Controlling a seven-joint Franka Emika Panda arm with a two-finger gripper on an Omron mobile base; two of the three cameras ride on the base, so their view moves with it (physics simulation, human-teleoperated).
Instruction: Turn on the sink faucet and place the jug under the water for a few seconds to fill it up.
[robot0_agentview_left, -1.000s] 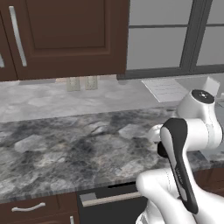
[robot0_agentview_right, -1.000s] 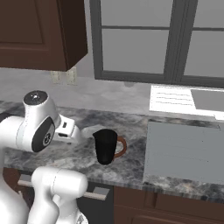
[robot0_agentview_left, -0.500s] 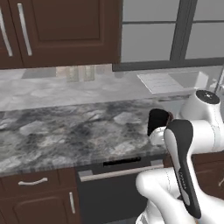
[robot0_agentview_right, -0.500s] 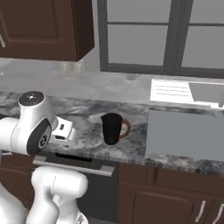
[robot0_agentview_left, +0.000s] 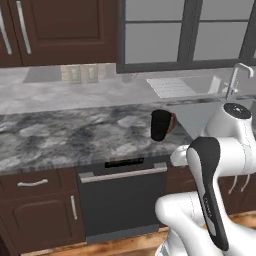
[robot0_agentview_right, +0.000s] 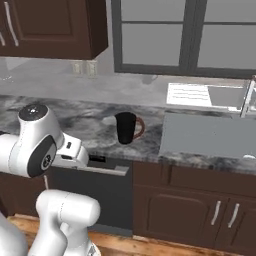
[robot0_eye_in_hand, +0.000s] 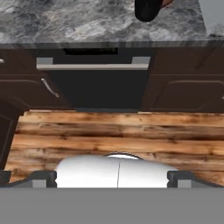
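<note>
Up on the grey-veined marble counter stands the jug, a small black rounded vessel with a reddish-brown handle turned toward the sink; it sits upright near the counter's front edge, just left of the sink. That basin is a flat grey rectangle let into the stone, and behind it the backsplash shows a white ridged reflection. At the basin's back edge rises the sink faucet, a slim grey metal tap with an angular spout bent forward at the top; it is well apart from the jug. Below the counter edge a black dishwasher with a long silver bar handle sits between dark brown cabinet doors, over a wooden plank floor. The gripper hangs low in front of the dishwasher, its dark fingertips spread wide apart and grasping nothing. Open counter stretches to the left of the jug. Dark wall cabinets and grey glazed panes hang above the backsplash.
</note>
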